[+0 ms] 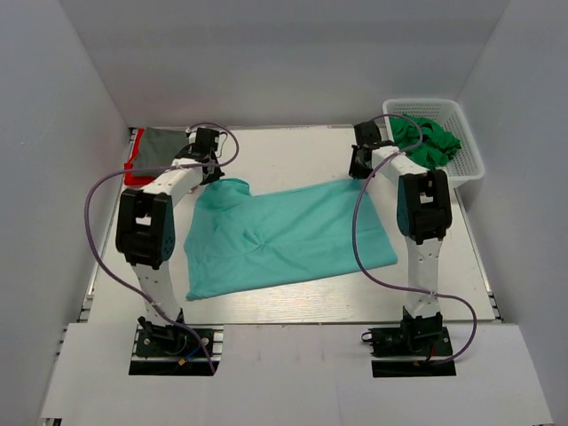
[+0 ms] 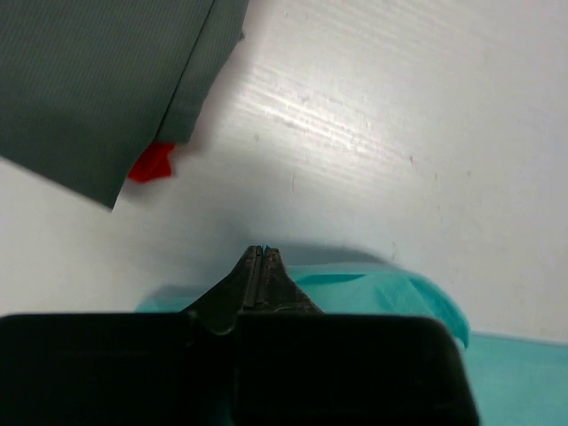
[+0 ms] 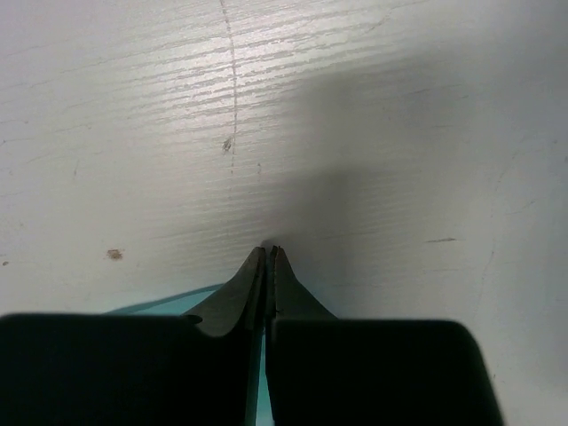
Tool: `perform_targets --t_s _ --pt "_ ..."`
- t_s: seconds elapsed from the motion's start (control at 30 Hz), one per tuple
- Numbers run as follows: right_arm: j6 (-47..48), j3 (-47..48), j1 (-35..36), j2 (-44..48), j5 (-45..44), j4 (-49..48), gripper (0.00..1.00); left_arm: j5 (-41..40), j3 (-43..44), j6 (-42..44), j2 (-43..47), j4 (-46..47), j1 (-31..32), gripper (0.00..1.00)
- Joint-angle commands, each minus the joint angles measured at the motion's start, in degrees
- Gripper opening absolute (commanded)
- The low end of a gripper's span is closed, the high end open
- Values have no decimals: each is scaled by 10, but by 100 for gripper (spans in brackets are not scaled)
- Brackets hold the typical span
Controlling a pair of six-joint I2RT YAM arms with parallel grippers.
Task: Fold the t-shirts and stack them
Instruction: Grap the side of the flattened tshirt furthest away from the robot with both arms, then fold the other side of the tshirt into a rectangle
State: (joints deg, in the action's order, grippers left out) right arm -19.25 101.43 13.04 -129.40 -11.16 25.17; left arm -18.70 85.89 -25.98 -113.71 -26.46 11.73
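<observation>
Top view: light teal t-shirt (image 1: 284,235) lies spread at the centre of the white worktop (image 1: 293,306), mostly flat, with creases running out from its middle and its long side running roughly 9 to 3 o'clock. Left gripper (image 1: 216,173) sits at the shirt's far-left corner, about 11 o'clock of the cloth. Right gripper (image 1: 359,169) sits at the far-right corner, about 1 o'clock. At 10 o'clock on the worktop a folded dark grey t-shirt (image 1: 164,145) lies on top of a red t-shirt (image 1: 135,167), with red showing along its left edge. At 2 o'clock a white lattice basket (image 1: 470,164) holds a bunched bright green t-shirt (image 1: 428,140). Left wrist view: left gripper (image 2: 260,253) has its jaws pressed together, with teal cloth (image 2: 426,306) gathered on both sides of the fingers and a raised fold at 3 o'clock of them, so it reads as pinching the shirt's edge. The grey t-shirt (image 2: 98,80) is at 10 o'clock, with a bit of red (image 2: 151,162) peeking out below it, apart from the teal. Right wrist view: right gripper (image 3: 269,253) also has its jaws together, tips over the bare worktop (image 3: 355,106). A teal strip (image 3: 177,303) shows at 8 o'clock of the tips and another between the finger bases, so this grip also looks to be on the shirt edge.
</observation>
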Motion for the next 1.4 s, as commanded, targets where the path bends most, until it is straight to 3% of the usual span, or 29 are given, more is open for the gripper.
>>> perform_targets --t_s 0.0,0.4,0.8,1.2,1.37 --pt "9 -25 8 61 -28 -22 0 19 -41 -8 84 15 4 0" --pt "15 -221 13 244 -25 -87 0 86 -255 -77 315 21 4 0" --pt "-19 -386 12 401 -17 -114 0 111 -412 -129 493 -70 4 0" --pt "-26 -487 13 456 -16 -129 0 217 -523 -180 638 -126 4 0" --pt "-27 -499 13 461 -26 -131 0 238 -557 -202 637 -144 4 0"
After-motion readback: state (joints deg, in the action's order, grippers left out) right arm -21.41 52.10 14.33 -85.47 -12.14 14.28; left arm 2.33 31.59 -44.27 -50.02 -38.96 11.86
